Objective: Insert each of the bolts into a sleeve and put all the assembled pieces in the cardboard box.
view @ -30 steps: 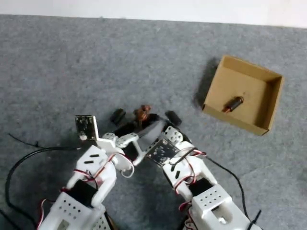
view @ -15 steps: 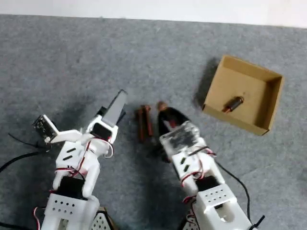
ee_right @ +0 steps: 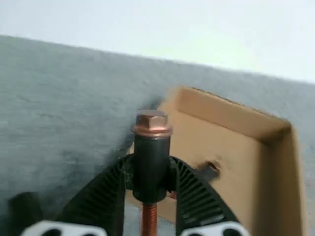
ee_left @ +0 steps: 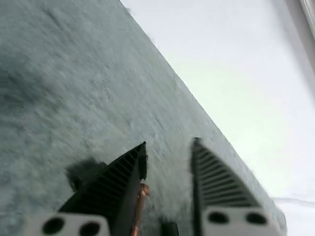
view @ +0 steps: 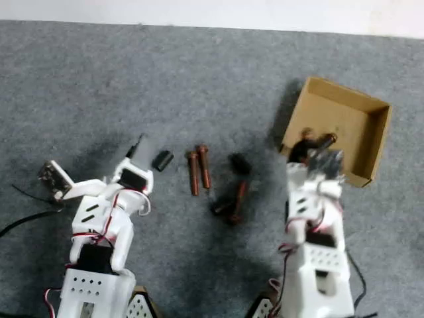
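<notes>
My right gripper [view: 309,147] is shut on an assembled piece [ee_right: 151,147], a copper bolt standing in a black sleeve, at the near left rim of the cardboard box [view: 363,124]. Another assembled piece [view: 324,141] lies inside the box [ee_right: 246,147]. Mid-table lie two bare bolts [view: 198,170] side by side, a third bolt [view: 238,199] with a black sleeve [view: 222,208] at its end, and two loose sleeves [view: 162,159] [view: 239,163]. My left gripper [view: 144,150] [ee_left: 170,147] is open, just left of the nearest loose sleeve.
Grey carpet covers the table up to a white wall at the back. Black cables trail near the left arm's base [view: 26,215]. Open carpet lies behind the bolts and left of the box.
The two grippers have parted from the middle. My left arm has drawn back to the left, open. My right arm has swung right with the assembled piece to the box's rim.
</notes>
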